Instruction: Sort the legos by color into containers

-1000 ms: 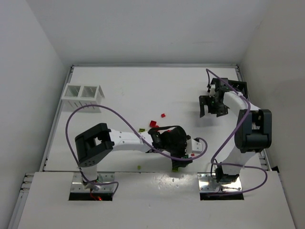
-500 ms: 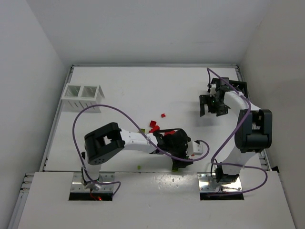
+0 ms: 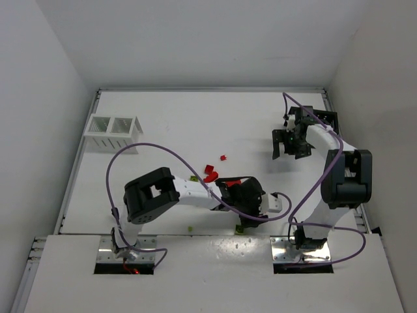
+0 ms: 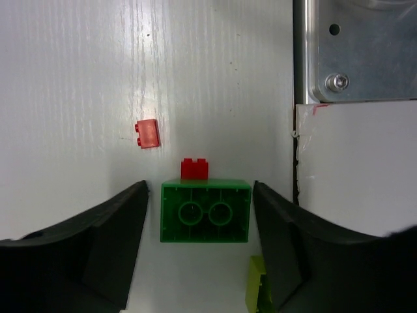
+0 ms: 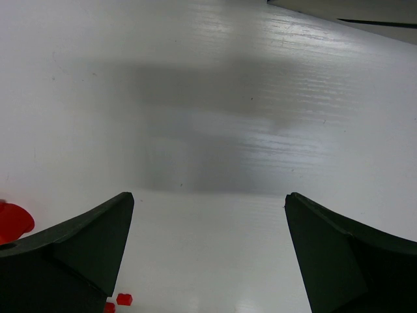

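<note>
In the left wrist view a green lego brick (image 4: 205, 212) lies underside up between the fingers of my left gripper (image 4: 200, 194). The gripper is open, with a thin gap on each side of the brick. A small red brick (image 4: 194, 169) touches its far edge, another red brick (image 4: 148, 134) lies further left, and a yellow-green brick (image 4: 258, 292) sits by the right finger. From above, my left gripper (image 3: 244, 220) is at the table's near edge. My right gripper (image 3: 287, 147) hangs wide open and empty beside the black container (image 3: 326, 120). The white container (image 3: 114, 129) stands far left.
Loose red legos (image 3: 210, 171) and a yellow-green bit (image 3: 194, 178) lie mid-table, and a green bit (image 3: 189, 228) lies near the front ledge. The right arm's metal base plate (image 4: 355, 49) and the raised ledge (image 4: 358, 163) border my left gripper. A flat red round piece (image 5: 13, 220) is left of my right gripper.
My left arm's elbow has swung right. Its fingers have narrowed around the green brick. The right arm has not moved.
</note>
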You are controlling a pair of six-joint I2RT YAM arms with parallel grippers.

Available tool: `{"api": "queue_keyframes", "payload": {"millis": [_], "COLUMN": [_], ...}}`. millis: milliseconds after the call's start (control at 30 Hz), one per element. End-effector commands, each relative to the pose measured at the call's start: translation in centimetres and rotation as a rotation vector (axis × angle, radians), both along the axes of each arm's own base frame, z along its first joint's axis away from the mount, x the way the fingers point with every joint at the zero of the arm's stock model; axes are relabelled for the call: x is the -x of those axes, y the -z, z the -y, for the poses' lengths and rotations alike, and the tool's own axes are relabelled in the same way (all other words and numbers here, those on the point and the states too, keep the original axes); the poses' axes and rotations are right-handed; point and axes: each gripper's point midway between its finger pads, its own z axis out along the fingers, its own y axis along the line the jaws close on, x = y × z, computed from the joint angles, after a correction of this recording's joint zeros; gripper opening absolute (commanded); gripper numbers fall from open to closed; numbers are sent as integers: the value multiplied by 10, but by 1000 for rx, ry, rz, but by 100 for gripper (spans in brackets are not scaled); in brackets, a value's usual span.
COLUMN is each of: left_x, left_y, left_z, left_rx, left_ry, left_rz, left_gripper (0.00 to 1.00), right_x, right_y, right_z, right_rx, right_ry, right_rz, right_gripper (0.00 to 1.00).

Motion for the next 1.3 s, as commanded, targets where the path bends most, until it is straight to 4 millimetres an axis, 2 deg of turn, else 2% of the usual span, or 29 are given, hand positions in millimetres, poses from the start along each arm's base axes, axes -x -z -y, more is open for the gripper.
{"api": "queue_keyframes", "payload": {"millis": [0, 33, 67, 100, 200, 233, 267, 300, 400, 433, 500, 533, 567, 633, 667, 700, 733, 767, 800, 867, 900, 933, 967, 1000, 1033, 1067, 1167, 1200, 1267], "left_x": [8, 9, 9, 9, -4, -3, -12, -23, -43, -62, -86, -109, -127, -155, -186, -195, -207, -230, -245, -252, -251, -257, -255, -257, -259, -263, -272, -280, -286], "left_y": [1, 6, 1, 1, -5, -8, -13, -32, -67, -98, -133, -147, -192, -229, -249, -273, -284, -290, -301, -300, -301, -288, -279, -280, -273, -256, -236, -224, -210], "left_z": [9, 4, 5, 5, -9, -13, -19, -23, -39, -52, -69, -93, -107, -143, -185, -212, -239, -295, -355, -411, -431, -452, -493, -505, -519, -545, -573, -590, -611], "left_rx": [10, -7, 2, 2, -10, -8, -10, 23, 62, 105, 139, 123, 198, 245, 249, 275, 272, 238, 210, 164, 169, 143, 108, 127, 117, 88, 63, 54, 43], "left_ry": [25, 32, 32, 38, 18, 18, -1, -15, -56, -109, -177, -265, -317, -426, -548, -606, -662, -807, -936, -1049, -1065, -1092, -1172, -1186, -1206, -1261, -1299, -1331, -1370], "left_rz": [-14, -14, -10, -4, 5, 6, 24, 49, 82, 106, 138, 124, 175, 206, 234, 284, 324, 364, 433, 459, 453, 412, 382, 360, 340, 297, 256, 229, 195], "left_gripper": [65, 61, 57, 48, 31, 29, 29, 28, 28, 28, 28, 28, 28, 28, 28, 28, 29, 29, 33, 35, 35, 35, 35, 33, 32, 31, 26, 26, 26], "right_x": [-14, -14, -14, -14, -14, -14, -14, -14, -12, -14, -15, -15, -15, -15, -15, -14, -14, -15, -14, -14, -14, -14, -14, -14, -14, -14, -14, -14, -11], "right_y": [-21, -21, -21, -21, -21, -21, -21, -21, -21, -24, -24, -24, -24, -24, -24, -24, -24, -27, -24, -24, -25, -25, -25, -25, -28, -28, -28, -28, -29], "right_z": [-1, -1, -1, -1, 0, 0, 0, 0, -2, -4, -4, -4, -4, -5, -5, -8, -11, -11, -9, -9, -14, -14, -15, -17, -17, -18, -22, -22, -23], "right_rx": [-10, -10, -10, -10, -6, -6, -6, -6, -15, -25, -25, -25, -25, -33, -33, -30, -26, -25, -12, -12, -18, -18, -28, -35, -34, -39, -37, -37, -41], "right_ry": [5, 5, 5, 5, -4, -4, -4, -4, -7, -11, -11, -11, -11, -14, -14, -33, -52, -53, -57, -57, -80, -80, -84, -96, -97, -108, -128, -128, -141], "right_rz": [74, 74, 74, 74, 75, 75, 75, 75, 66, 76, 76, 76, 76, 76, 76, 77, 78, 89, 88, 88, 90, 90, 91, 92, 101, 103, 104, 104, 107], "right_gripper": [100, 100, 100, 100, 100, 100, 100, 100, 100, 100, 100, 100, 100, 100, 100, 100, 100, 100, 100, 100, 100, 100, 100, 100, 100, 100, 100, 100, 100]}}
